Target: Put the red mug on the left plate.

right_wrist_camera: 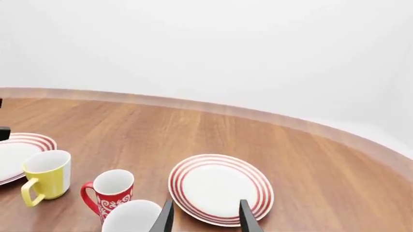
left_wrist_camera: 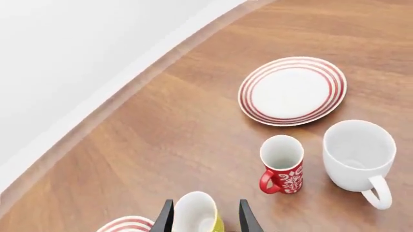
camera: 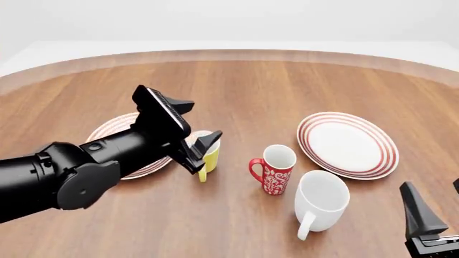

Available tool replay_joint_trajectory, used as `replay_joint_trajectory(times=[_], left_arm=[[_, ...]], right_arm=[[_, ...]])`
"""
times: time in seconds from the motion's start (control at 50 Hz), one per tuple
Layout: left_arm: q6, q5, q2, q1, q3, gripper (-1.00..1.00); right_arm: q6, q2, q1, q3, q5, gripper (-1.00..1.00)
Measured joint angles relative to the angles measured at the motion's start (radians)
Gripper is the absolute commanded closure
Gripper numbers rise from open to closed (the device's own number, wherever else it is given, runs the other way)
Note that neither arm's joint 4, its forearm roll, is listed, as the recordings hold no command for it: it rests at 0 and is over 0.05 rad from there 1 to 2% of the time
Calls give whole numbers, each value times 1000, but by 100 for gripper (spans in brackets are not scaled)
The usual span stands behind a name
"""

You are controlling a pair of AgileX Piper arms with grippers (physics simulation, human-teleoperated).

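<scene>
A round wooden table (camera: 287,80) is filling most of the front view, its reddish-brown planks running away from the camera and its paler rim (camera: 237,54) curving across the far side. Beyond it a plain white backdrop (right_wrist_camera: 213,48) is showing, with no seam between wall and floor. Soft, even light is casting only faint shadows.
</scene>
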Motion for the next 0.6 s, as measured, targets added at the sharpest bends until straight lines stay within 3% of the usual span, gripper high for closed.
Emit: replay_joint_trajectory(times=[0.6], left_arm=[[16,32,189,-55,-82,-100]], right_arm=[[-9,0,8,0,-6,-100]])
